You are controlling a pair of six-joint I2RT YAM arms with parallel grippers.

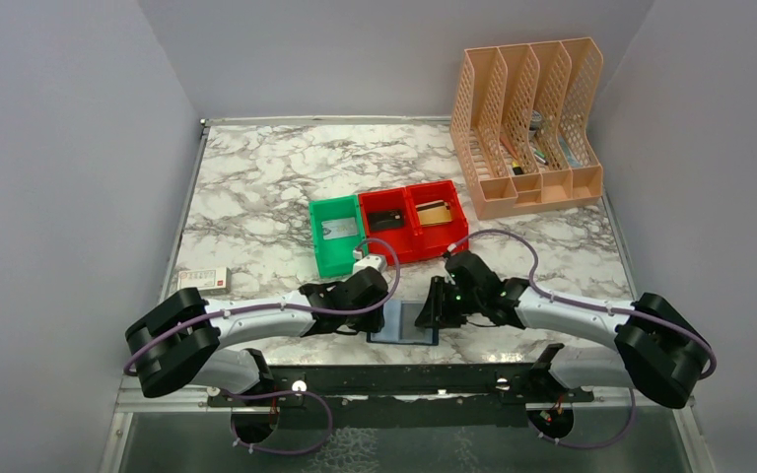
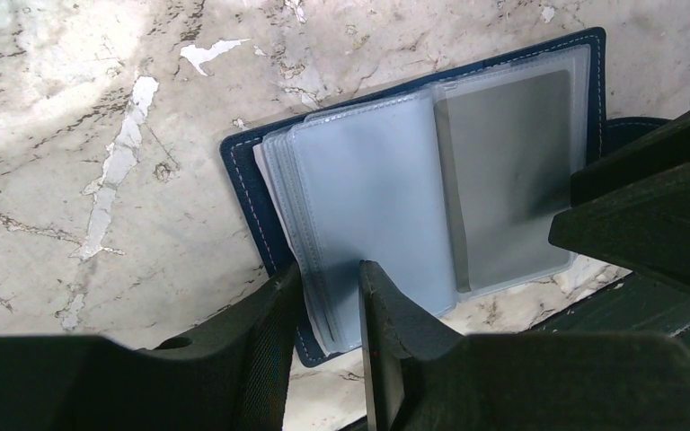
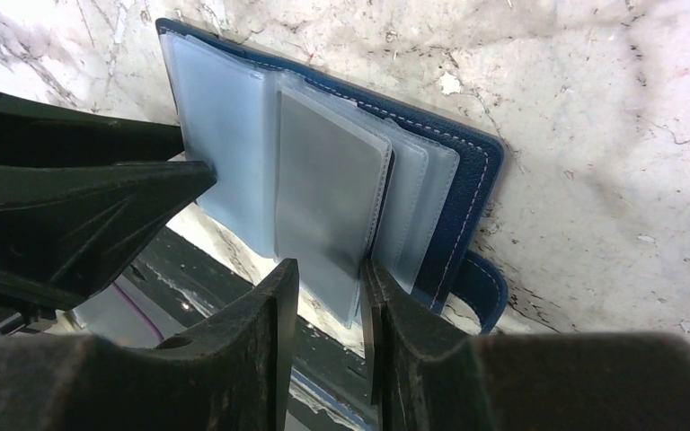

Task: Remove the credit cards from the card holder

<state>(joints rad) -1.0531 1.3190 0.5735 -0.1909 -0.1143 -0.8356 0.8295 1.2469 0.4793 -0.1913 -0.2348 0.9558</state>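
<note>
The navy card holder (image 1: 404, 324) lies open and flat at the table's near edge, its clear sleeves fanned out (image 2: 368, 189). One sleeve holds a grey credit card (image 2: 503, 171) (image 3: 328, 193). My left gripper (image 1: 380, 317) (image 2: 331, 269) straddles the left edge of the left stack of sleeves, its jaws a narrow gap apart. My right gripper (image 1: 430, 313) (image 3: 331, 267) straddles the near end of the sleeve with the grey card. A gap shows beside that sleeve. The holder's strap (image 3: 485, 283) sticks out on the right.
Behind the holder stand a green bin (image 1: 335, 235) and two red bins (image 1: 412, 222), with a dark and a tan flat item in the red ones. A peach file rack (image 1: 527, 128) is at the back right. A small white box (image 1: 203, 279) lies at the left.
</note>
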